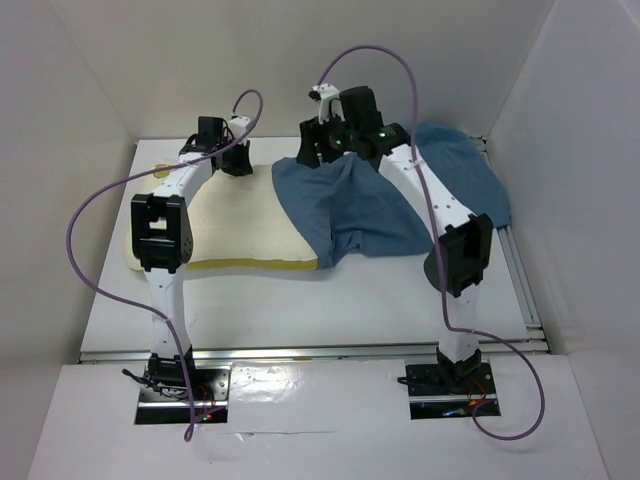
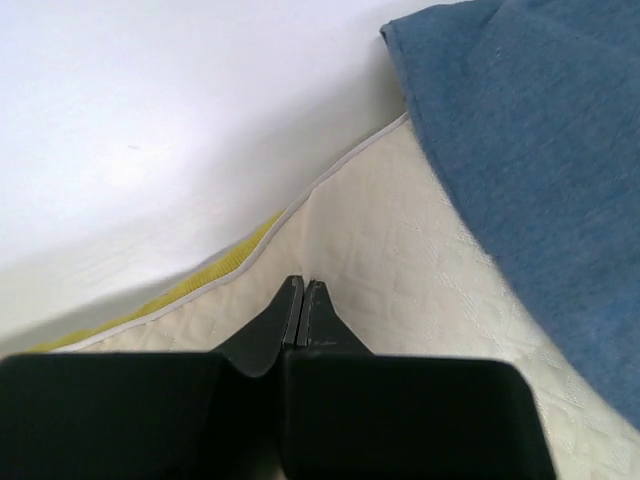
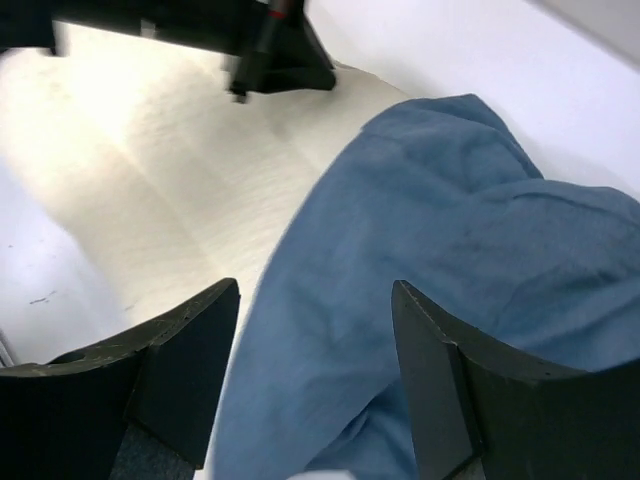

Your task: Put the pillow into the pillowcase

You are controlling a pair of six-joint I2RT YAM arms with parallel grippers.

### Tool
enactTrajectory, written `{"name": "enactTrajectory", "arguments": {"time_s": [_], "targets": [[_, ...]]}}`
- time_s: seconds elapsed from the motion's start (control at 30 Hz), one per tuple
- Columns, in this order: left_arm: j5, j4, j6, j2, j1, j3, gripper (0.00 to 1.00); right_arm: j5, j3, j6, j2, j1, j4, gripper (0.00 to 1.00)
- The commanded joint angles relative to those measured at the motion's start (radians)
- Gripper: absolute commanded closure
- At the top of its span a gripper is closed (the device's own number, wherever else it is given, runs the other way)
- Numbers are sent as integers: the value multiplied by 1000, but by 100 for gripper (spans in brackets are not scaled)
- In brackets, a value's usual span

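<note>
Nearest the overhead camera, at 6 o'clock, the two arm bases sit bolted at the white table's point(image 1: 300, 310) near edge. Both arms rise, bend at the elbow and reach away toward 12 o'clock.

The left arm leans in from 7 o'clock, and the left gripper point(image 1: 235, 160) points down over the far edge of the pillow point(image 1: 240, 215). In the left wrist view its fingers are pressed together, tip against tip point(image 2: 302, 287). They are right at the quilted surface, and no cloth is visibly caught between them.

The right arm stretches from 5 o'clock up to about 12 o'clock. There the right gripper point(image 1: 318, 150) hangs over the left border of the pillowcase point(image 1: 350, 205). Its fingers stand spread point(image 3: 312, 295), with blue cloth lying below the gap and nothing clamped.

The pillow lies flat at centre-left. It is cream-white and stitched, with a pale yellow band along its near edge. Its end toward 3 o'clock is covered by the pillowcase. The pillowcase is a dusty-blue, wrinkled sheet, draped over that end and trailing off toward 2 o'clock on the table. From the right wrist, the blue cloth point(image 3: 450, 230) bunches in soft folds beside the bare pillow point(image 3: 150, 150). From the left wrist, the pillowcase point(image 2: 540, 150) overlaps the pillow point(image 2: 380, 270) at 2 o'clock.
</note>
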Motion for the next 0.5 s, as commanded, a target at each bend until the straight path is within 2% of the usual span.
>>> {"name": "enactTrajectory", "arguments": {"time_s": [0.0, 0.03, 0.1, 0.2, 0.33, 0.47], "targets": [[-176, 92, -15, 46, 11, 73, 95, -4, -63, -47, -128, 24, 8, 30], [-213, 78, -24, 60, 11, 117, 80, -4, -109, -58, -142, 24, 8, 30], [-242, 19, -24, 72, 11, 159, 59, -4, -156, -70, -170, 33, -3, 30], [-172, -3, 5, 18, 33, 103, 39, -4, -261, -89, -232, 33, -17, 31], [-54, -55, 106, -238, 43, -141, 37, -4, -437, -98, -348, 33, -26, 31], [41, -144, 252, -429, 43, -317, 37, -4, -576, -98, -438, 44, -17, 32]]}}
